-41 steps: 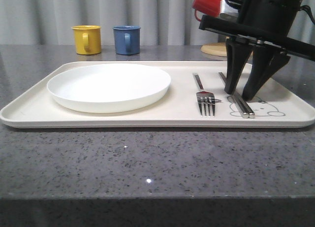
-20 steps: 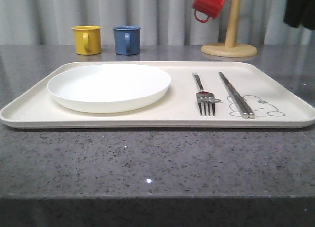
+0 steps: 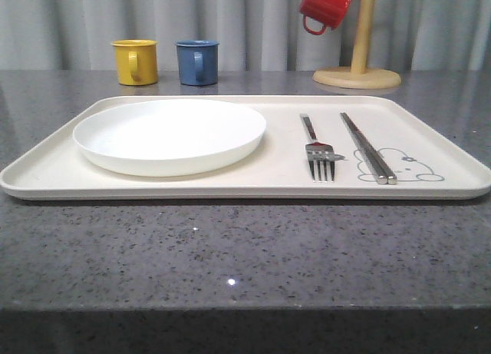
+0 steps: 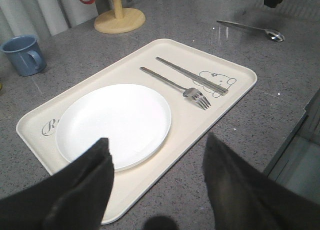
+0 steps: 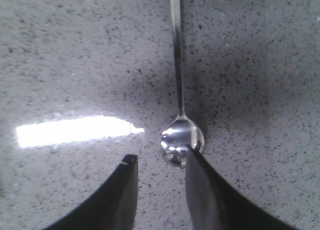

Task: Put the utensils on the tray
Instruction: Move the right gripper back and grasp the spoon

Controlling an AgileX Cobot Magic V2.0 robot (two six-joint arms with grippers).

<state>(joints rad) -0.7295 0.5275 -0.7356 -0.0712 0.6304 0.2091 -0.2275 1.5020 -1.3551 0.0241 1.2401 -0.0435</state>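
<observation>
The cream tray (image 3: 46, 177) lies across the grey counter with a fork (image 3: 320, 150) and a pair of chopsticks (image 3: 368, 150) on its right part, the chopsticks over the rabbit drawing. In the left wrist view the spoon (image 4: 250, 28) lies on the bare counter beyond the tray (image 4: 150, 55), apart from it. My right gripper (image 5: 160, 154) hangs open just over the spoon's bowl (image 5: 180, 140). One fingertip overlaps the bowl's edge and the handle runs away from the fingers. My left gripper (image 4: 157, 138) stands open and empty above the tray's near edge.
A round white plate (image 3: 169, 135) fills the tray's left half. Behind the tray stand a yellow mug (image 3: 136, 61), a blue mug (image 3: 197, 61) and a wooden mug tree (image 3: 357, 70) holding a red mug (image 3: 326, 7). The counter's front edge is near.
My right gripper stood open over the chopsticks on the tray a second ago. It then rose away to the right and left the front view. The chopsticks stay on the tray.
</observation>
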